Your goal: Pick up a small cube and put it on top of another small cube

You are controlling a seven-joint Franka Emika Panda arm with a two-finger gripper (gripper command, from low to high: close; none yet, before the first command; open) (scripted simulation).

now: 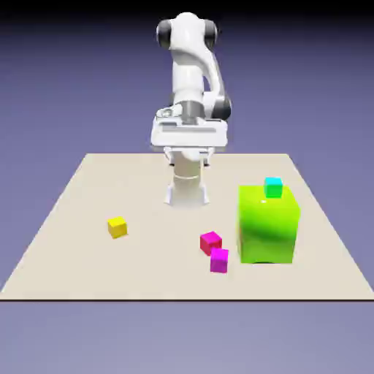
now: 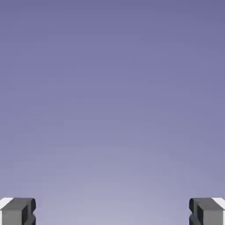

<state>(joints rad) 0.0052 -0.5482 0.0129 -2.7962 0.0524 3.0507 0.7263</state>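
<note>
**Tool wide open and empty above the counter; cubes untouched**

The tool (image 2: 112, 213) stands fully spread, its two grey fingertips (image 2: 17, 212) at opposite corners of the hand view with only plain blue-violet backdrop between them. It holds nothing. In the exterior view the arm (image 1: 191, 80) is raised near its base, well apart from every object.

The small magenta cube (image 1: 219, 260) rests on the beige counter (image 1: 88, 256), just beside the crimson-pink cube (image 1: 210, 242) and near the big lime-green block (image 1: 268, 224). A small teal cube (image 1: 273, 187) sits on top of that block. A yellow cube (image 1: 117, 227) lies well apart, toward the exterior view's left.
</note>
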